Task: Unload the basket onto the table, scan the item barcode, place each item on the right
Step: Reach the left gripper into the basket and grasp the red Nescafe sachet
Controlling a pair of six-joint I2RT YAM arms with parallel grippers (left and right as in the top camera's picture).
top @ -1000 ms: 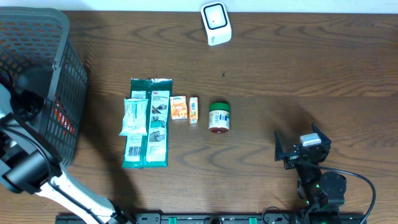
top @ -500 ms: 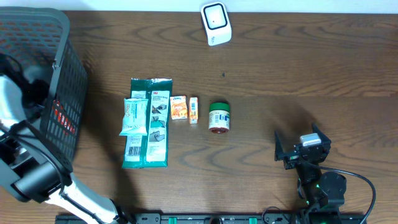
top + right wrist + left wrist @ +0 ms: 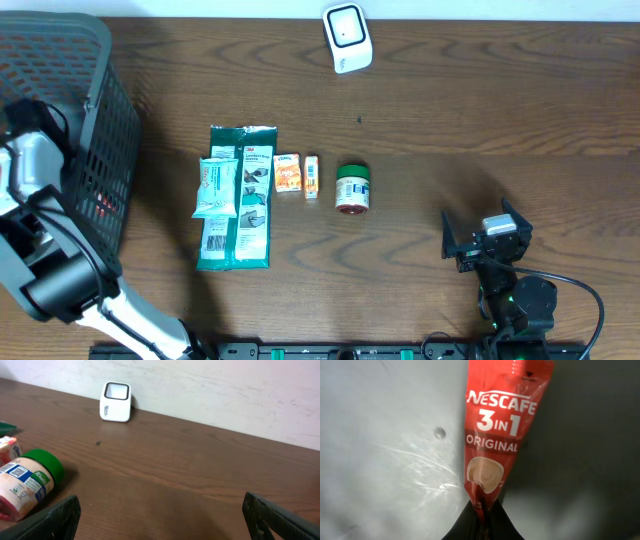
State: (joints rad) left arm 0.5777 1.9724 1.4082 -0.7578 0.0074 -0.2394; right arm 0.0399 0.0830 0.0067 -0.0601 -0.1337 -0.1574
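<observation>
**Left gripper pinched on a red coffee sachet at the basket**

In my left wrist view, my left gripper sits at the bottom centre of the frame. Its jaws are closed tight on the lower end of a red Nescafe 3-in-1 sachet. The sachet runs up to the top edge, just right of centre. A pale grey surface fills the left of that frame and a dark one the right.

From overhead, my left arm reaches into the dark mesh basket at the upper left, with the basket wall close around it.

The white scanner stands at the top centre, near the far edge of the tabletop.

In the middle of the frame lies a row of green packs, small orange boxes and a green-lidded jar. Bare wood lies between that row and the scanner, and across the right half.

My right gripper rests at the lower right with its jaws spread wide, holding nothing.
</observation>
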